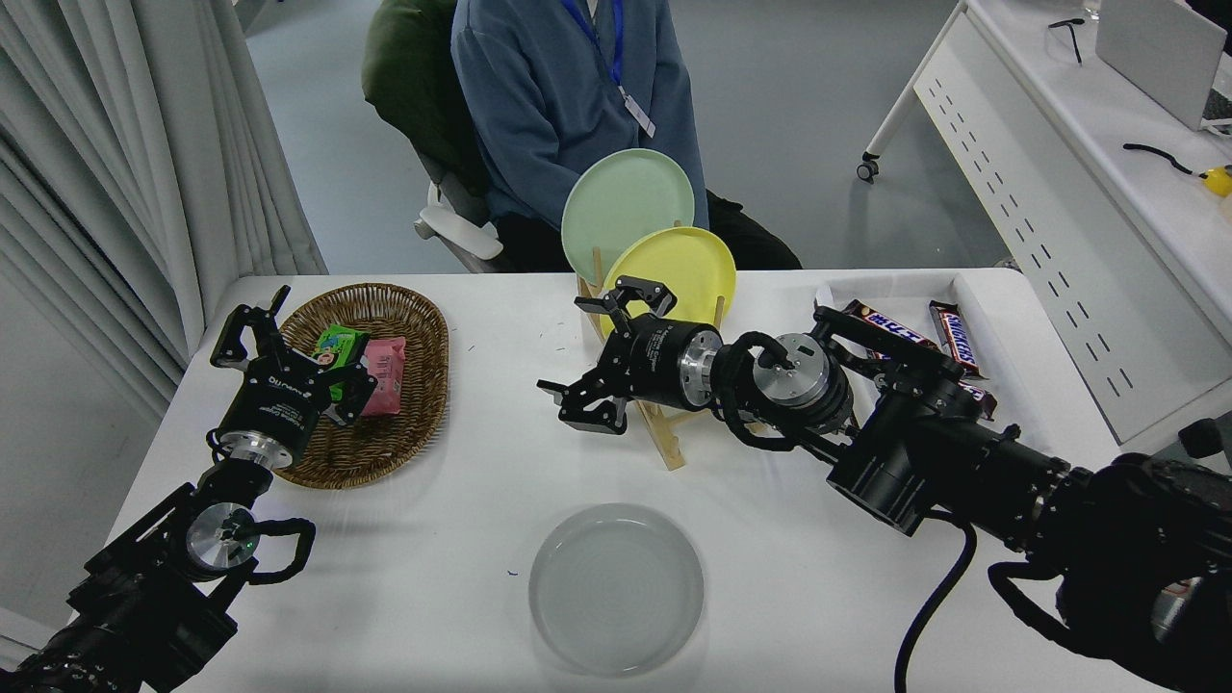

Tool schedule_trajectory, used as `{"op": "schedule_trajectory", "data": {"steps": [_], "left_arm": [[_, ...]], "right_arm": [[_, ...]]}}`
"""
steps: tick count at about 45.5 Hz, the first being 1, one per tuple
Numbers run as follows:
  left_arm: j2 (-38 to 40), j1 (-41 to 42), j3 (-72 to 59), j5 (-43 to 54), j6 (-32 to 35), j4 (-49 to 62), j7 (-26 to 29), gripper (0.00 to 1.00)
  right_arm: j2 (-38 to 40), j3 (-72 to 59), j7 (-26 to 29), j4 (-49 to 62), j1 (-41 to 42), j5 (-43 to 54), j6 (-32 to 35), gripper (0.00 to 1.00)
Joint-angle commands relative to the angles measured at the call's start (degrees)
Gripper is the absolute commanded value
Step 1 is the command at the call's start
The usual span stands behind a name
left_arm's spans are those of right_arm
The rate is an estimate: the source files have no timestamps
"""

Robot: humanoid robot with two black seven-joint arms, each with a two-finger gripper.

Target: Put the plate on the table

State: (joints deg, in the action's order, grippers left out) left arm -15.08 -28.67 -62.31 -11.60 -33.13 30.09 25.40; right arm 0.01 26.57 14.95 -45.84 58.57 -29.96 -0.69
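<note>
Right gripper spread wide apart, empty, touching nothing, above the bench. Plate lies flat, well clear of it.

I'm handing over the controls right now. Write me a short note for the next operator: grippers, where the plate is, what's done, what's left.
Right gripper: open, empty, raised in front of the wooden rack, clear of the plate.
Left gripper: parked at lower left by the wicker basket, holding nothing.
Grey plate: flat on the white table, near edge, nothing touching it.
Yellow plate and green plate: upright in the rack.
Done: plate is placed.
Left: probably only retract the right arm.
</note>
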Motion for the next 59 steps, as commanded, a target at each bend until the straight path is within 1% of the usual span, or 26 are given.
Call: {"op": "schedule_trajectory", "data": {"steps": [1,7,17,24,33,41,45,49,55,59], "left_arm": [[-0.04,0.02,0.0,-0.01,0.0,-0.04,0.0,1.0],[0.05,0.02,0.0,-0.01,0.0,-0.03,0.0,1.0],[-0.04,0.02,0.0,-0.01,0.0,0.05,0.0,1.0],[0.05,0.02,0.0,-0.01,0.0,0.05,0.0,1.0],[-0.04,0.02,0.0,-0.01,0.0,0.05,0.0,1.0],[0.05,0.02,0.0,-0.09,0.0,0.05,0.0,1.0],[-0.04,0.02,0.0,-0.01,0.0,0.05,0.0,1.0],[0.05,0.02,0.0,-0.01,0.0,-0.04,0.09,1.0],[0.05,-0.07,0.0,-0.01,0.0,-0.04,0.0,1.0],[-0.04,0.02,0.0,-0.01,0.0,-0.03,0.0,1.0]], "right_arm": [[1.74,11.39,-0.36,-0.48,-3.28,11.32,4.2,0.99],[3.86,15.96,-0.97,-0.4,-4.69,17.21,4.99,0.99],[7.72,23.08,-11.25,-0.48,-7.85,26.35,10.52,0.99],[9.04,25.81,-12.4,0.04,-10.75,30.75,10.35,0.99],[10.8,25.02,-12.31,0.75,-13.12,30.49,10.44,0.99],[12.47,27.56,-12.66,1.27,-14.01,29.79,10.18,0.99],[12.3,29.23,-12.66,5.57,-14.27,28.91,10.09,0.99],[12.21,30.29,-13.01,12.68,-13.13,28.55,10.79,0.99],[12.3,29.77,-17.75,17.62,-12.69,28.64,13.87,0.99],[12.47,29.76,-18.55,18.94,-12.69,28.64,14.92,0.99]]}}
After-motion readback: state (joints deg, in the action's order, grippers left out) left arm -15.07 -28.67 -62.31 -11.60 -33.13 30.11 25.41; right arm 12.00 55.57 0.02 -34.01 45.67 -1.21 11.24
